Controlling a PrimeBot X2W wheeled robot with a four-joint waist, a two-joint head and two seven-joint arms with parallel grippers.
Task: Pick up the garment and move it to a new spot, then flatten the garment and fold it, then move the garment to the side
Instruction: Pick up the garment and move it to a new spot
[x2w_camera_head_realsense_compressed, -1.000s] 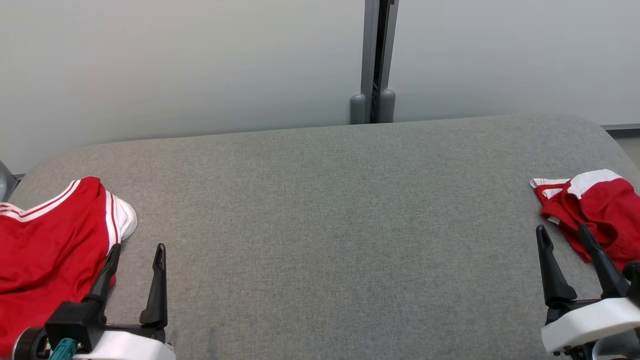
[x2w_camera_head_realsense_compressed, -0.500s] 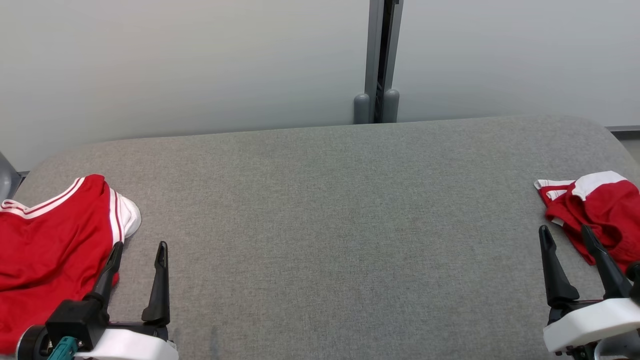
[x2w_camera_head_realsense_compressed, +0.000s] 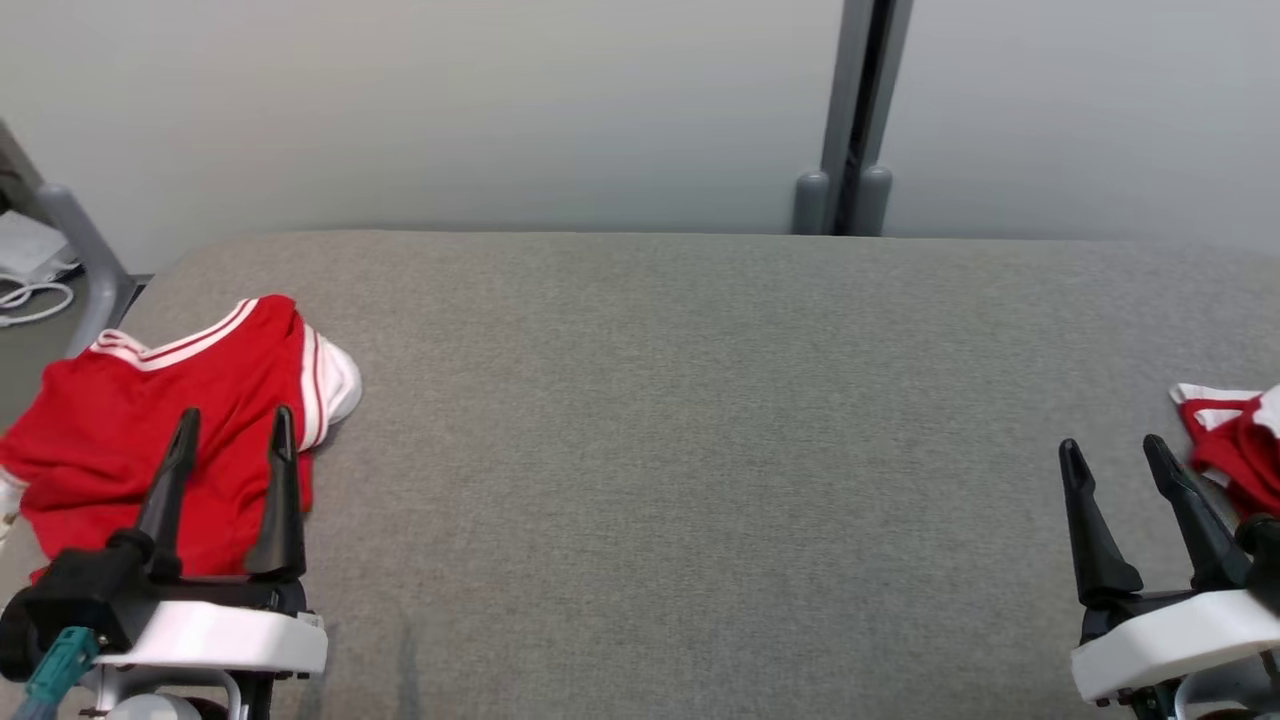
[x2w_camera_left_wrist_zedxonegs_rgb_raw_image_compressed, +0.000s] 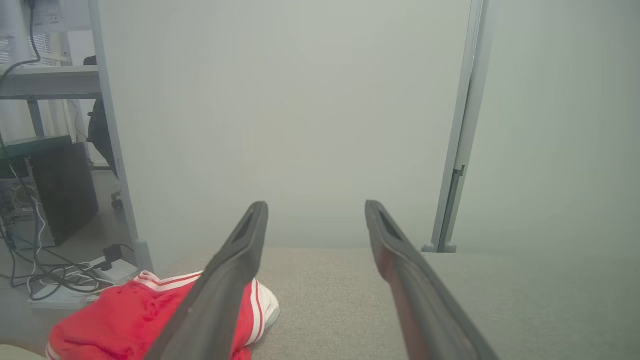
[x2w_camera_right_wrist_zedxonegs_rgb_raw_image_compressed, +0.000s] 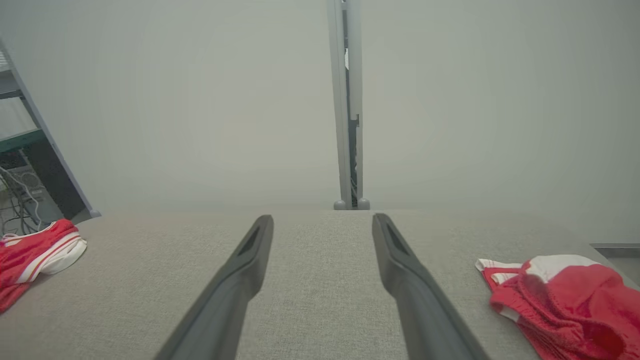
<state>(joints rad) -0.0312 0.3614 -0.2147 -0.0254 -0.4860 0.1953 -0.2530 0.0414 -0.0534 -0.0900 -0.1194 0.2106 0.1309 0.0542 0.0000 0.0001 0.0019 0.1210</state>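
Standing spread as wide as they go, the two dark fingers of the left tool have hold of nothing; from the head view they rise in front of the red jersey, though I cannot tell whether they touch the cloth. The left wrist view has that jersey low on its left, partly behind one finger. The right tool is just as wide apart and equally empty, with only bare grey worktop between its fingers. The crumpled red garment lies just beside it at the right edge of the worktop, apart from the fingertips. The jersey, with its white striped trim, lies bunched at the worktop's left end, well apart from the crumpled garment. Behind the worktop a grey post divides the pale wall. Compared with a second ago the whole head view has swung leftward: the post sits further right, more of the jersey and the floor cables beside it show, and the crumpled garment is mostly cut off. Both garments keep their shape and place. The left tool now overlaps the jersey, where before only its outer finger met the cloth's edge.
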